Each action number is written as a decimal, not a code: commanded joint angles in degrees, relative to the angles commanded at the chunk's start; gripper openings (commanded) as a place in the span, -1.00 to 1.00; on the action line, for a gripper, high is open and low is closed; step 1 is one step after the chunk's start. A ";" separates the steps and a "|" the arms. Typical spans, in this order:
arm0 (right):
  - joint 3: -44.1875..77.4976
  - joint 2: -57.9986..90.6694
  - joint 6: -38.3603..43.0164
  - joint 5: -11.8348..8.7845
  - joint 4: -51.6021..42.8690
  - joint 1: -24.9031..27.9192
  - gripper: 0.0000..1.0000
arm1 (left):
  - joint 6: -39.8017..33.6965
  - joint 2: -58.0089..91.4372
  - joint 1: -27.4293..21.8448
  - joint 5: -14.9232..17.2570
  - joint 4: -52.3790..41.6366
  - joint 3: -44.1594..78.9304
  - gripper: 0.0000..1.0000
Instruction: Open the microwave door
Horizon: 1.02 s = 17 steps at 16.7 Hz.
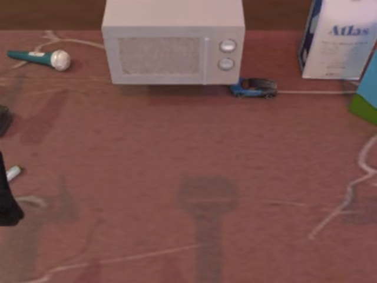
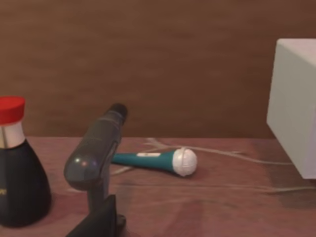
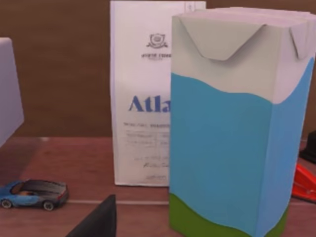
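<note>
1. Top view: the microwave point(image 1: 174, 41) sits at the far edge of the table point(image 1: 194, 153), middle-left. The microwave door point(image 1: 159, 56) is flush with the front, so the task is not started.
2. Neither gripper is near it. Part of the left arm point(image 1: 8, 194) shows as a dark shape at the left edge of the top view; the right arm is not visible there. Each wrist view shows only a dark finger tip at its bottom edge, so I cannot tell whether either pair of jaws is apart or together.
3. No handle is visible on the door. Risk: fingers slip off the door edge, or push the panel shut instead of pulling.
4. The hinge side is not clear; the knobs point(image 1: 227, 54) sit right of the door, so the hinge is probably on the left. Pulling at the wrong edge would drag the whole box.
5. The microwave looks light. A straight pull instead of an arc may slide or tip it.
6. Left approach clutter: the toy microphone point(image 1: 40, 58) is near the microwave's left side; a grey drill point(image 2: 94, 150) and a soy sauce bottle point(image 2: 17, 168) stand close to the left wrist camera. A sweep could knock them.
7. Right approach: a blue toy car point(image 1: 253, 88) lies just beside the microwave's front right corner, and the Atlas carton point(image 1: 339, 41) and blue-green carton point(image 3: 232, 123) are tall and could topple.
</note>
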 joint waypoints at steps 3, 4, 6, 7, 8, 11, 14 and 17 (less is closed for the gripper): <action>0.00 0.00 0.00 0.00 0.00 0.00 1.00 | 0.03 0.38 -0.13 -0.02 -0.38 0.37 1.00; 0.00 0.00 0.00 0.00 0.00 0.00 1.00 | 0.07 1.16 -0.40 -0.06 -1.13 1.14 1.00; 0.00 0.00 0.00 0.00 0.00 0.00 1.00 | 0.11 4.20 -1.42 -0.27 -3.94 4.18 1.00; 0.00 0.00 0.00 0.00 0.00 0.00 1.00 | 0.06 6.37 -2.13 -0.43 -5.84 6.40 1.00; 0.00 0.00 0.00 0.00 0.00 0.00 1.00 | -0.05 8.89 -2.96 -0.63 -8.00 9.03 1.00; 0.00 0.00 0.00 0.00 0.00 0.00 1.00 | -1.03 18.69 -6.09 -1.43 -15.63 19.91 1.00; 0.00 0.00 0.00 0.00 0.00 0.00 1.00 | -3.20 30.96 -9.97 -2.45 -23.99 34.83 1.00; 0.00 0.00 0.00 0.00 0.00 0.00 1.00 | -6.65 45.08 -14.35 -3.64 -32.24 53.29 1.00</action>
